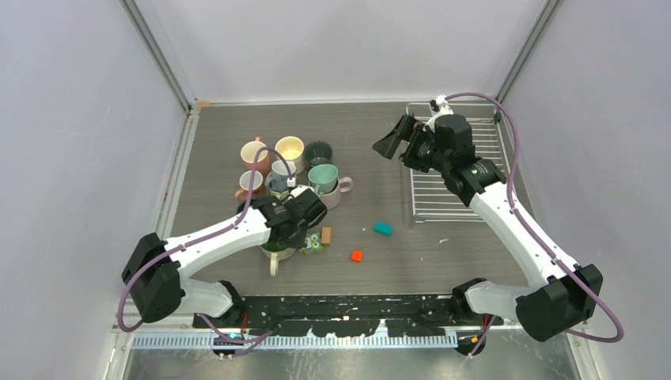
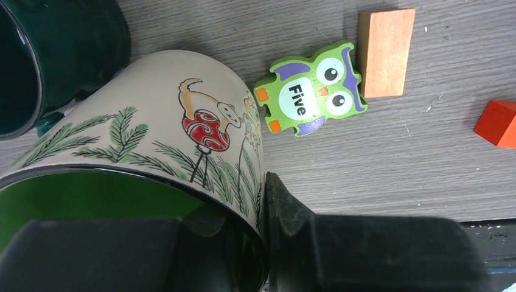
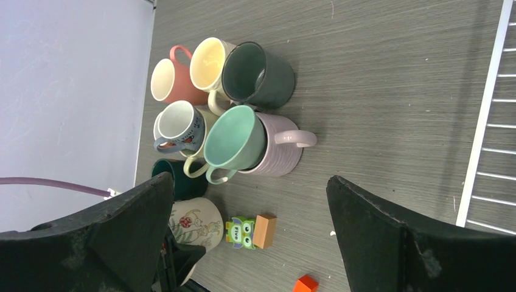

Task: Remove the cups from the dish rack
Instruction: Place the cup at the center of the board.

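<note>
The only legible writing is "Five", on the belly of a green owl block (image 2: pixel 310 88). A white mug (image 3: pixel 179 125) with blue print may carry lettering, but it is too small to read.

The left gripper (image 2: pixel 260 210) is clenched on the rim of a cream mug (image 2: pixel 152 121), one finger inside and one outside the wall. This mug is painted with pine sprigs and a tan animal on a red bauble, and its inside is green. It sits at the near end of the mug cluster, close beside a dark green mug (image 2: pixel 61 55). The owl block lies just beside its wall, with a wood block (image 2: pixel 384 53) touching the owl and a red block (image 2: pixel 499 123) well apart. The table's black near edge is close under the fingers.

The other mugs stand packed together on the left of the table (image 1: pixel 372 119): salmon (image 3: pixel 176 82), pale yellow (image 3: pixel 210 61), dark (image 3: pixel 258 76), and a teal one (image 3: pixel 234 143) tilted against a mauve one (image 3: pixel 280 152).

The right gripper (image 1: pixel 398 134) is spread wide, holding nothing, at the left rim of the rack (image 1: pixel 467 194), whose thin white bars lie at the right. A broad strip of bare table separates rack and mugs, holding only a teal block (image 1: pixel 383 229).
</note>
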You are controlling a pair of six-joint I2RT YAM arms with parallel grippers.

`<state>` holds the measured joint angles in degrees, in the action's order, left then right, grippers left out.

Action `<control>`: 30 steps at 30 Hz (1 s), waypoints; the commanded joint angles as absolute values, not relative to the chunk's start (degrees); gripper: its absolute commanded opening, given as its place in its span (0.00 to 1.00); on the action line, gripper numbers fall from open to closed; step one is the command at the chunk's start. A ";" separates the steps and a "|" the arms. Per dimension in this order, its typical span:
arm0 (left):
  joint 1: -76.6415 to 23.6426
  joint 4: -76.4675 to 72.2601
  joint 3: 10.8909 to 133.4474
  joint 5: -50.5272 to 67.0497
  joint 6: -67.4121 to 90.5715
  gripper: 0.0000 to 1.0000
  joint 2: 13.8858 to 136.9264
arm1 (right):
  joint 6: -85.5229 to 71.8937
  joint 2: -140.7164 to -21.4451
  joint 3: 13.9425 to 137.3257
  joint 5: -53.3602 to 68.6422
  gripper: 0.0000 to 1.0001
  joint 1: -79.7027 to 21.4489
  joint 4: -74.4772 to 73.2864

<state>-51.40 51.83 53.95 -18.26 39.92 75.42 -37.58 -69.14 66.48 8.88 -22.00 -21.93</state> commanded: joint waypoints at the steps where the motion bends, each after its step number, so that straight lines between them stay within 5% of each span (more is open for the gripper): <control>1: -51.68 49.79 54.25 -22.76 40.85 0.00 75.32 | -36.74 -68.11 66.09 9.14 1.00 -21.82 -20.29; 30: -51.86 42.92 60.37 -17.03 37.13 0.00 83.16 | -36.04 -68.03 66.79 8.44 1.00 -21.88 -21.92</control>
